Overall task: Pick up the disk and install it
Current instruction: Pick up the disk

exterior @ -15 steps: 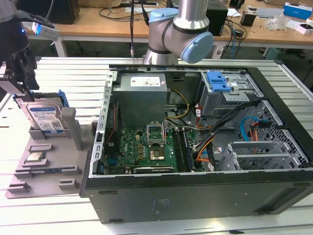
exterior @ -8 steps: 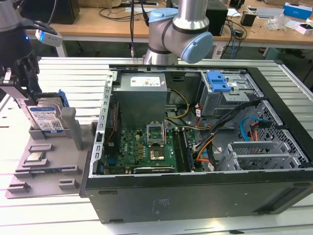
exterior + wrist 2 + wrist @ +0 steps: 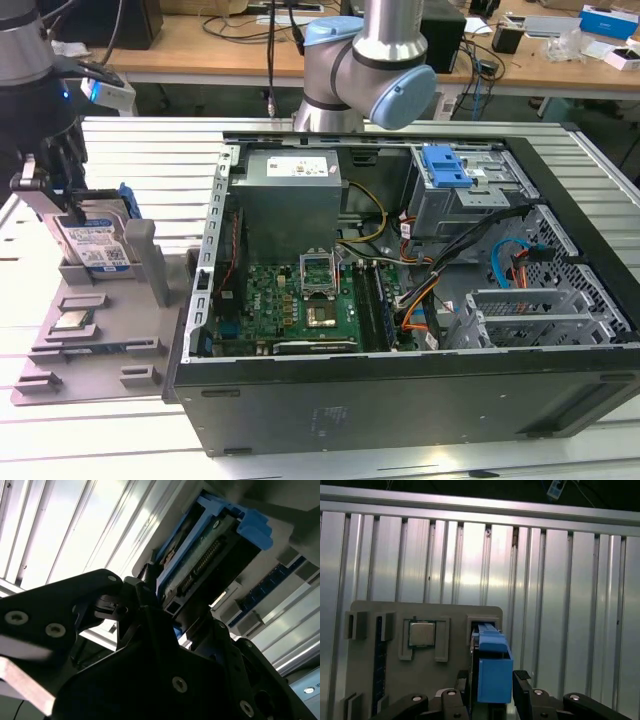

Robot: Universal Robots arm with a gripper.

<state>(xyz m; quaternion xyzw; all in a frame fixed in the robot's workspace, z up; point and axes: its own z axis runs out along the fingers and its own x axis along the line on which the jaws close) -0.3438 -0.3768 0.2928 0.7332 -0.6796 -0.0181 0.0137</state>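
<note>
In the exterior view's upper left, the gripper runs off the frame's edge. We see the disk only in part, since the gripper covers one side and the grey holder hides its lower end. In the second wrist view the gripper's dark body hides much of the disk. In the first wrist view the disk shows edge-on, its label hidden and one end cut off by the picture's edge.
</note>
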